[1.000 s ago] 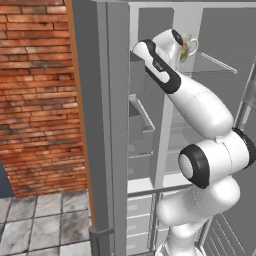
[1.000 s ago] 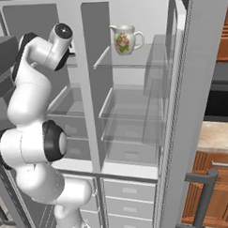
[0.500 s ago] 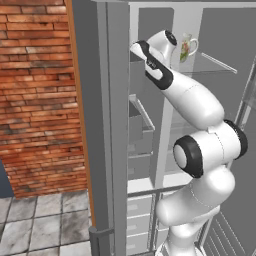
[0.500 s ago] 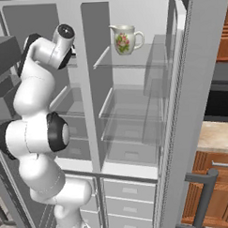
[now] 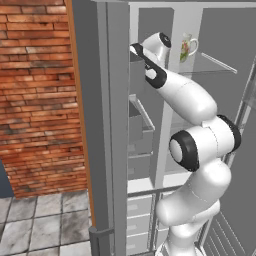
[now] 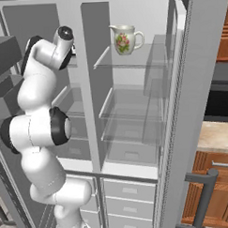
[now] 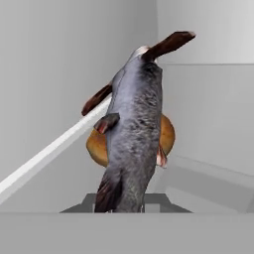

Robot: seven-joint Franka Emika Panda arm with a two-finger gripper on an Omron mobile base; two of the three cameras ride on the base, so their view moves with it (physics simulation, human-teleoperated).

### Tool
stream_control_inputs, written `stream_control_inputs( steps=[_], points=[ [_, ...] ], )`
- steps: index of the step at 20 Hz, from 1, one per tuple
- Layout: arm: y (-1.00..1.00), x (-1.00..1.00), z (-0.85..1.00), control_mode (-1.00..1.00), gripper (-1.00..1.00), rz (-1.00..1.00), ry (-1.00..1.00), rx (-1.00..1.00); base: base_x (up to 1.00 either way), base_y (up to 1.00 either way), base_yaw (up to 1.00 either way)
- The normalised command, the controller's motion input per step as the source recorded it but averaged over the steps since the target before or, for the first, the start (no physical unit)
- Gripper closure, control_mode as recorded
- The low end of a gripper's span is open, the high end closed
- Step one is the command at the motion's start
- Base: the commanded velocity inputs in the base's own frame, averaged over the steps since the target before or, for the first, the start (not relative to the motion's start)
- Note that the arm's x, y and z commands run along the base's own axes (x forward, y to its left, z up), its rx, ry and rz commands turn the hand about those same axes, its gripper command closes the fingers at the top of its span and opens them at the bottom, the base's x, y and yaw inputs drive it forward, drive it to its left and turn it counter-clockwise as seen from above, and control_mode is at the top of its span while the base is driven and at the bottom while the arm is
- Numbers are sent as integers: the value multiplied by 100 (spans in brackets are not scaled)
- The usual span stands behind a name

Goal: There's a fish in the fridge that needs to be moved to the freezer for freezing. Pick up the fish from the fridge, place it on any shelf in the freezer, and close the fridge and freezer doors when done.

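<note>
My gripper (image 7: 126, 203) is shut on the fish (image 7: 134, 139), a grey fish with dark red fins that hangs upright close in front of the hand camera. The arm reaches up into the top of the freezer (image 5: 137, 120), the narrow half with grey bins, and the wrist (image 5: 152, 47) sits at the edge of its opening. Grey freezer walls and a pale ledge lie behind the fish. The fridge (image 6: 130, 110) with its glass shelves stands open beside it.
A flowered white pitcher (image 6: 125, 39) stands on the fridge's top glass shelf. An orange round thing (image 7: 166, 136) shows behind the fish. The freezer door (image 5: 95, 125) stands open at the left, the fridge door (image 6: 199, 84) at the right. White drawers (image 6: 126, 195) sit below.
The hand has swung left, further into the top of the freezer, and the elbow has risen. The fish stays in the grip.
</note>
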Motion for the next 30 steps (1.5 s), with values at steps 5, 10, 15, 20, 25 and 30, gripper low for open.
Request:
stream_control_inputs(
  steps=[5,10,15,20,25,30],
  points=[
    [0,37,-1,-100,100,-3,0,0,0,0,0],
    [1,46,-1,-100,-100,-2,3,0,0,0,0],
    [0,42,0,-100,-100,0,0,0,0,0,0],
    [0,2,0,-100,-100,0,0,0,0,0,0],
    [0,-40,0,-100,-100,0,0,3,0,0,0],
    [-15,-47,0,-100,-100,-1,-1,4,0,0,0]
  ],
)
